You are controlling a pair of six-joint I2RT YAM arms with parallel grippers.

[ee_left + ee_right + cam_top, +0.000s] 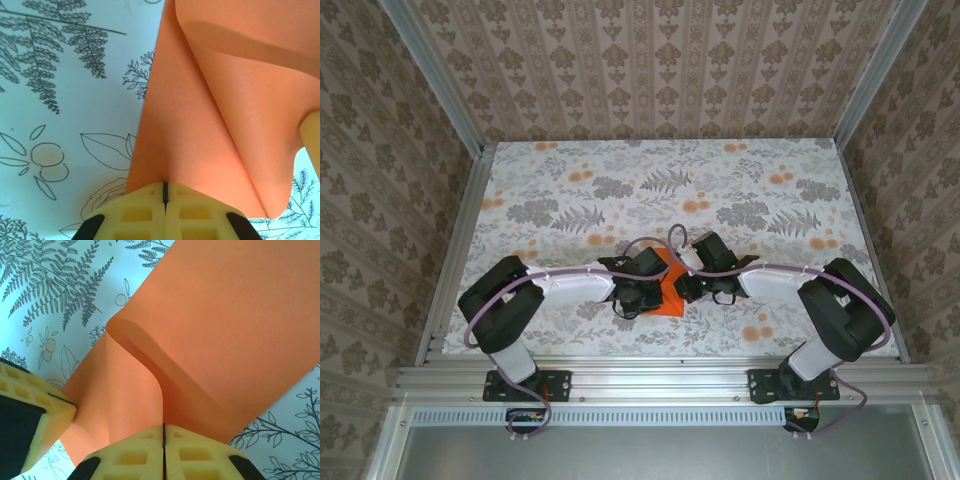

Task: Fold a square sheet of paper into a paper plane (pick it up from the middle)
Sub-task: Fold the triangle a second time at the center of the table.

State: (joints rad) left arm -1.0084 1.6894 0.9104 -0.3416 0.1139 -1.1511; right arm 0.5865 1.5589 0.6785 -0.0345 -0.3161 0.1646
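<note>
Thin bright orange square sheet of paper [200, 115] hangs bowed over the floral tablecloth [620, 180], near-centre. Left gripper [165, 192] and right gripper [164, 432] each clamp it, jaws closed. Judged: centre fold in hand; next, level the edges before creasing

Both arms extend inward from their bases, elbows bent outward and forearms converging toward the centre line. The left pincer [164, 193] and the right pincer [163, 434] face each other, close together. Each pincer has its two fingertips pressed flat together, clamped on an edge of the square sheet of paper [200, 125].
</note>
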